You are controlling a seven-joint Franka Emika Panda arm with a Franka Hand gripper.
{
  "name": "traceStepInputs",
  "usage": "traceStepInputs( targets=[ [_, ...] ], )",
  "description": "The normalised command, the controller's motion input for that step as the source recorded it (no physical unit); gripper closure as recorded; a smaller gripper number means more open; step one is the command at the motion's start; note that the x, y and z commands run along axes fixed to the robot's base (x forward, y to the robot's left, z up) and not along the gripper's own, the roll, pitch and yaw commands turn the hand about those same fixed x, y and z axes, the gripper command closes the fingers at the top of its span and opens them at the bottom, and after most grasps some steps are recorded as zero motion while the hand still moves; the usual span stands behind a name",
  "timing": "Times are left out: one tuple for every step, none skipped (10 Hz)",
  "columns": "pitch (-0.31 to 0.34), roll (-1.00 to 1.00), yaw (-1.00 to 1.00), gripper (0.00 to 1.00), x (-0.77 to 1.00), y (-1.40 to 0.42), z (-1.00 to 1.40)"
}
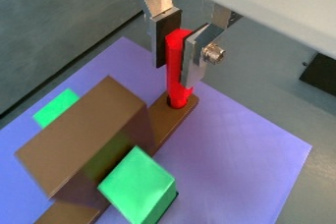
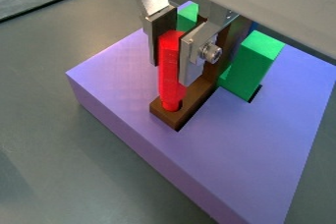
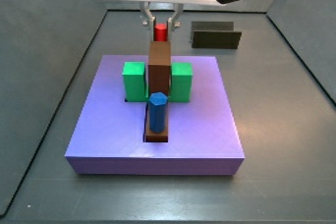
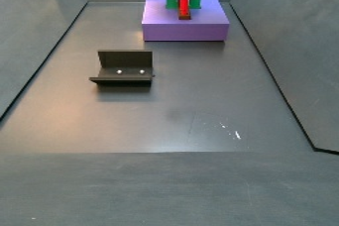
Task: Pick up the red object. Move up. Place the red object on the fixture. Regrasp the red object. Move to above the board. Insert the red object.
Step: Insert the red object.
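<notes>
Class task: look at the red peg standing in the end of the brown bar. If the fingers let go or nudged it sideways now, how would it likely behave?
The red peg looks stiff: it stands straight between the gripper fingers. Tall and thin, it might tip if nudged, though its foot seems seated in the brown bar, which probably steadies it. Its smooth sides may slip.

Red object [image 1: 175, 67] upright in board [image 1: 250, 140], gripper [image 1: 183, 34] around it

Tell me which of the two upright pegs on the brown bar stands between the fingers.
The bright red tall peg, at the bar's end where the gripper is. The blue upright peg stands free at the opposite end of the long brown bar.
</notes>
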Motion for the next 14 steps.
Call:
traceStepInputs(
  targets=[
    [0.034,0.00,-0.11,1.00,0.27,0.00,-0.25],
    [0.000,0.02,0.00,1.00,0.04,-0.02,-0.28],
    [0.000,0.01,0.00,1.00,0.16,-0.13,-0.28],
    [0.000,0.00,0.00,1.00,0.11,-0.14,-0.30],
    [0.000,0.00,0.00,1.00,0.06,-0.14,-0.29],
    [0.000,0.00,0.00,1.00,0.01,-0.08,-0.32],
    [0.000,0.00,0.00,1.00,0.03,-0.10,-0.22],
    [0.039,0.00,0.00,1.00,0.00,-0.12,0.00],
    [0.009,0.09,-0.01,1.00,-0.23,-0.15,0.00],
    [0.014,0.10,-0.16,1.00,-0.42,-0.09,0.00],
    [0.000,0.02,-0.15,1.00,-0.21,-0.15,0.03],
    [0.000,0.00,-0.10,1.00,0.00,-0.02,0.00],
    [0.000,0.17,-0.03,1.00,0.04,0.01,-0.44],
    [0.000,0.19,-0.05,1.00,0.21,0.19,-0.64]
  ],
)
